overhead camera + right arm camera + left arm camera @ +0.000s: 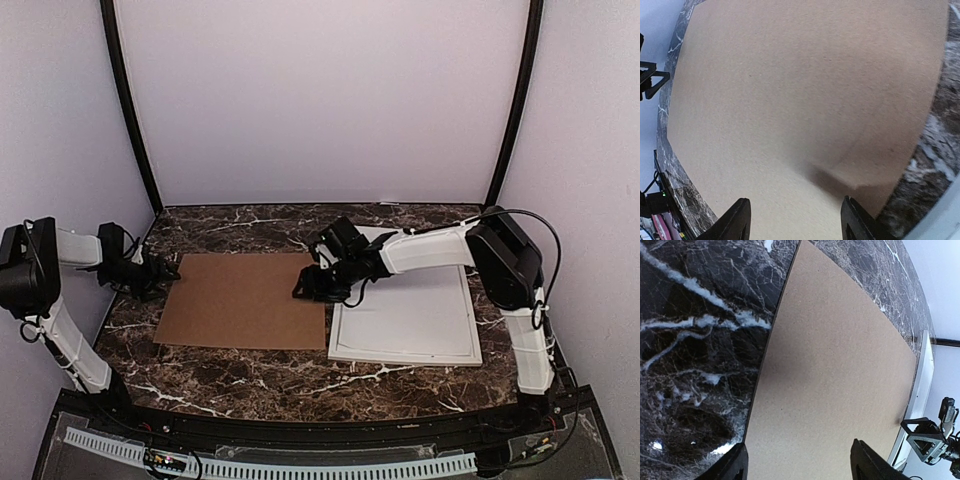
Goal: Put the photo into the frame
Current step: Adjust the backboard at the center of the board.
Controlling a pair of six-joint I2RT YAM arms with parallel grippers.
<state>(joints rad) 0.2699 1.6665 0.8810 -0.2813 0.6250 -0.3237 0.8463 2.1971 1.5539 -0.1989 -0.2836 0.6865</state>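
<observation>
The photo is out of view. A plain brown backing board [240, 300] lies flat on the marble table, left of centre. The white frame [405, 318] lies to its right, and its edge [921, 372] shows in the left wrist view. My left gripper [168, 270] [799, 450] is open, low over the board's left edge [765, 355]. At the board's right edge my right gripper [303, 288] [795, 200] is also open, the board [800, 90] beneath its fingers. That gripper casts a shadow on the board beside the right finger.
The dark marble table [300, 375] sits inside white walls with two black upright poles [128, 110] [515, 100] at the back corners. My right arm [430, 248] stretches across the frame's far edge. A black cable [545, 250] loops over its elbow.
</observation>
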